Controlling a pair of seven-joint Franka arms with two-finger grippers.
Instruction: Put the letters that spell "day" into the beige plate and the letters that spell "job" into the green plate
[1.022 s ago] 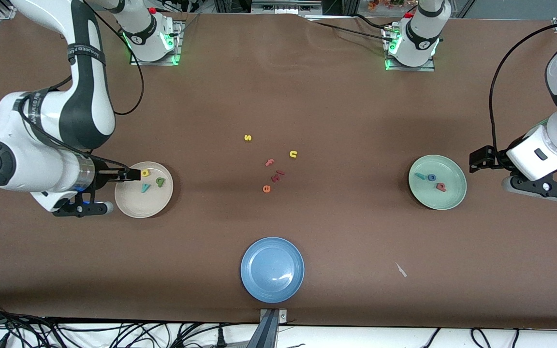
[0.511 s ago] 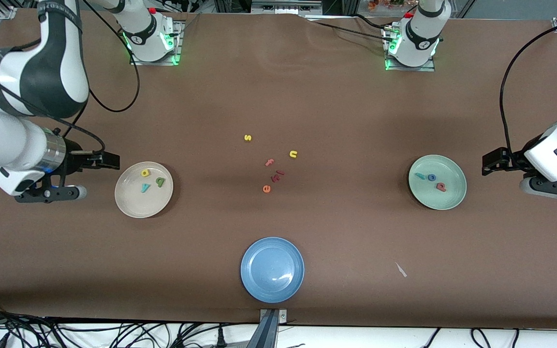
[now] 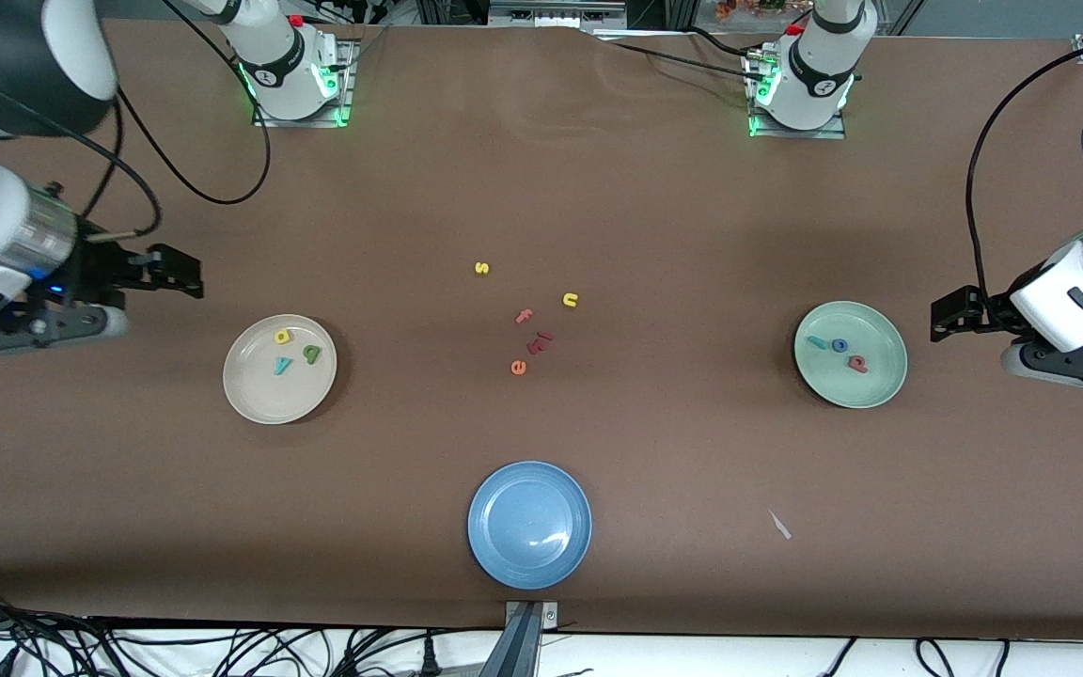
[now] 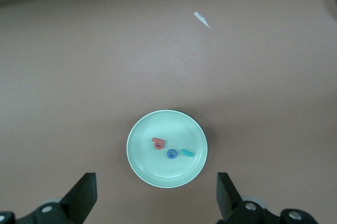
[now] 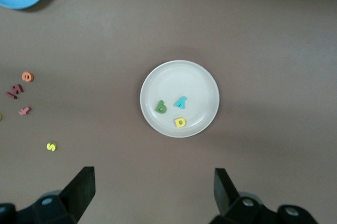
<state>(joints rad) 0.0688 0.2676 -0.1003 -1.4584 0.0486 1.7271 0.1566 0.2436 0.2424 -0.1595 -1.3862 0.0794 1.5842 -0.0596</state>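
brown desk (image 3: 598, 188), front view. beige plate (image 3: 250, 400), left of centre, holds yellow d (image 3: 283, 336), green a (image 3: 312, 354), teal y (image 3: 283, 365). green plate (image 3: 871, 390), right of centre, holds teal j (image 3: 818, 342), blue o (image 3: 839, 346), red b (image 3: 857, 363). right pincer (image 3: 182, 274) hangs spread and empty at the frame's left edge; left pincer (image 3: 948, 315) hangs spread and empty at the right edge. blue plate (image 3: 494, 555) sits at lower centre.
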